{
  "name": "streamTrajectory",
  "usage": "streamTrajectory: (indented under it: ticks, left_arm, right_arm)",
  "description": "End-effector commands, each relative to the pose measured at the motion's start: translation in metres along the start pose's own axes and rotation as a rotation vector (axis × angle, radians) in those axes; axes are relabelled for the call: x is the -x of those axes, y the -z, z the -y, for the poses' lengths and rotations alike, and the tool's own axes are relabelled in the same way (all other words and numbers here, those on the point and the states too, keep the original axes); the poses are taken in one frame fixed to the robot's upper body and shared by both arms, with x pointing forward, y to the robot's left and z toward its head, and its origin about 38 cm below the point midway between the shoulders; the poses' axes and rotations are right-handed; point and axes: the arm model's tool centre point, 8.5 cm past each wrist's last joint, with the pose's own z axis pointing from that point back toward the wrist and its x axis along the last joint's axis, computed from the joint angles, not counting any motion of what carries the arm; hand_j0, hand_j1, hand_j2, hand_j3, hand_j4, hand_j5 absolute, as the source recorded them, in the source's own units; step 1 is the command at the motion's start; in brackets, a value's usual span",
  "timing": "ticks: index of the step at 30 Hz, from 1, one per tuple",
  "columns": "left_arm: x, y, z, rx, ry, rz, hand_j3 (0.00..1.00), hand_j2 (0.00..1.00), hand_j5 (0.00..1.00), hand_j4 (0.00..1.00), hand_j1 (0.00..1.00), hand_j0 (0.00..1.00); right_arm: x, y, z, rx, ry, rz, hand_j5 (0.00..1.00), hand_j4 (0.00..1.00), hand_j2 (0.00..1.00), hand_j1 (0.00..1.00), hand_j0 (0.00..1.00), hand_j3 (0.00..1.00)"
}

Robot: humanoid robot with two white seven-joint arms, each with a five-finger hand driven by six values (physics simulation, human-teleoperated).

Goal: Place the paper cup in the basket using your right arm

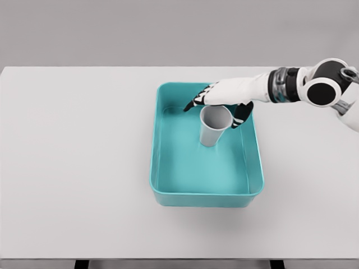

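Inside the teal basket [168, 185], toward its far right part, the grey cup [213, 128] stands upright, mouth open and empty. Over its rim the right hand [220, 100] reaches in from the right, fingers [193, 102] around the cup's top, grasping it. Basket sits on a white table [73, 168]; grey wall behind.

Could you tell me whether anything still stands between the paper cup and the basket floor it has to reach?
Nothing visible does. The paper cup already stands upright on the floor of the teal basket, whose interior holds nothing else.
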Motion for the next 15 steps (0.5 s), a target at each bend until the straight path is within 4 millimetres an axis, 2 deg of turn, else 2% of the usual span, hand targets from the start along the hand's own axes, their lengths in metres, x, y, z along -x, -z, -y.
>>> streamTrajectory:
  ticks: [1,7,11,15]
  left_arm:
    - [0.000,0.000,0.000,0.000,0.000,0.000,1.00,1.00,1.00,1.00,1.00,1.00]
    - [0.000,0.000,0.000,0.000,0.000,0.000,1.00,1.00,1.00,1.00,1.00,1.00]
    - [0.000,0.000,0.000,0.000,0.000,0.000,1.00,1.00,1.00,1.00,1.00,1.00]
    - [0.000,0.000,0.000,0.000,0.000,0.000,1.00,1.00,1.00,1.00,1.00,1.00]
  right_arm:
    - [-0.002,-0.004,-0.001,0.001,-0.003,0.003,0.99,0.99,0.99,0.99,0.99,0.99]
    - [0.000,-0.019,0.011,0.038,-0.006,-0.008,1.00,1.00,1.00,1.00,1.00,1.00]
    - [-0.004,-0.063,0.037,0.156,-0.015,-0.015,1.00,1.00,1.00,1.00,1.00,1.00]
    - [-0.007,-0.091,0.053,0.234,0.010,0.004,1.00,1.00,1.00,1.00,1.00,1.00]
